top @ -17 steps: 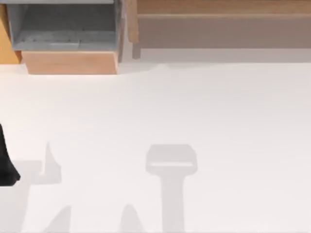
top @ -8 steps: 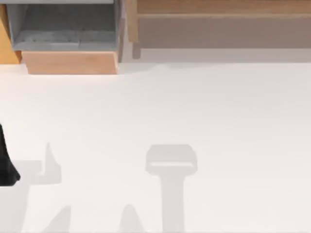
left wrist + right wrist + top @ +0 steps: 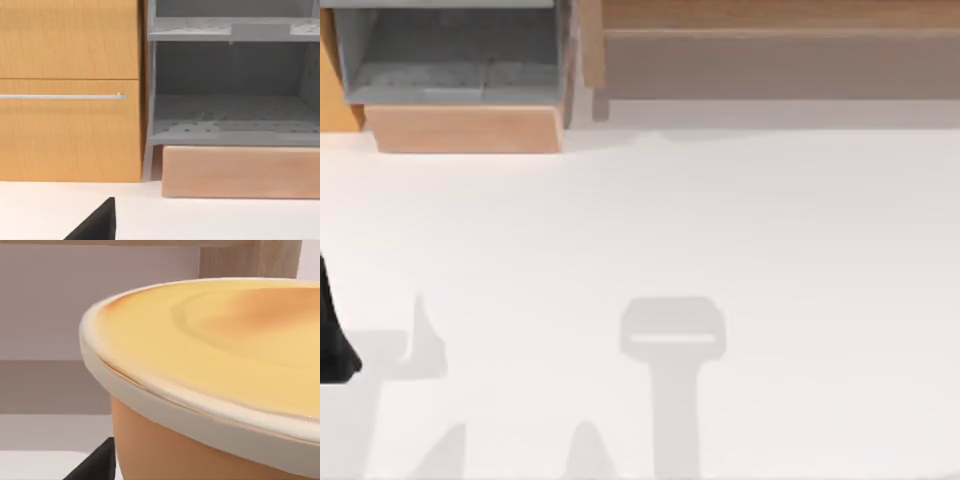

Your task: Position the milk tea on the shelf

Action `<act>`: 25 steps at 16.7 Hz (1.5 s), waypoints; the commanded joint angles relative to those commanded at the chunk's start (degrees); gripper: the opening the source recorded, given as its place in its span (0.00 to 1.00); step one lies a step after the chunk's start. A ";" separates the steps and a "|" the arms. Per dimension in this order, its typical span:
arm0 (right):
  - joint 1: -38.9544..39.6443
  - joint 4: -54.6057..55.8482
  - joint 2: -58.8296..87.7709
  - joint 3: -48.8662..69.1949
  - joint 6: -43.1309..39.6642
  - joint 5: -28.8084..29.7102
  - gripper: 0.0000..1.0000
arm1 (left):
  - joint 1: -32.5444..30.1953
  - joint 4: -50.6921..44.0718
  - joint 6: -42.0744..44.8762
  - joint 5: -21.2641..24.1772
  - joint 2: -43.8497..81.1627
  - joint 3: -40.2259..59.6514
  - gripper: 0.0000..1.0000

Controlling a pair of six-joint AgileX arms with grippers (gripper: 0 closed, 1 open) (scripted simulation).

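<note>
**Entry: milk tea at the right wrist, shelf ahead**

Item 1, nearest. Milk tea (image 3: pixel 210 375): orange cup with a cream rim and a yellow-orange lid, hard up against my right wrist camera. A black finger (image 3: pixel 97 462) sits at its side, apparently touching. I judge the right end effector is pinching the cup, though I cannot see both fingers.

Item 2. Left arm (image 3: pixel 332 335): dark part at the tabletop's left edge, parked. A black finger tip (image 3: pixel 97 225) shows in its wrist view; whether that end effector is spread or pressed together I cannot tell.

Item 3. Tabletop (image 3: pixel 720 220): plain white, smooth, carrying soft grey shadows.

Item 4, far. Shelf (image 3: pixel 780 65): long light-brown unit with a grey-brown front, along the back right; its wooden post (image 3: pixel 250 260) stands behind the cup.

Item 5, far left. Grey-lined wooden box (image 3: pixel 460 70), beside an orange cabinet (image 3: pixel 70 90) with a thin rail handle.

Risks, by judgement: the cup could clip the post or the shelf's front edge on approach; a one-sided grip could let it tilt or slip; release too high could tip it.
</note>
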 joint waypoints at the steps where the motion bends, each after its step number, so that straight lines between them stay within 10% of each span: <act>1: 0.00 0.00 0.00 0.00 0.00 0.00 1.00 | 0.00 0.00 0.00 0.00 0.00 0.00 1.00; 3: 0.00 0.00 0.00 0.00 0.00 0.00 1.00 | 0.00 0.00 0.00 0.00 0.00 0.00 1.00; 16: 0.00 0.00 0.00 0.00 0.00 0.00 0.02 | 0.00 0.00 0.00 0.00 0.00 0.00 1.00; 25: -0.14 0.02 -0.11 -0.03 0.07 -0.01 0.00 | 0.00 0.00 0.00 0.00 0.00 0.00 1.00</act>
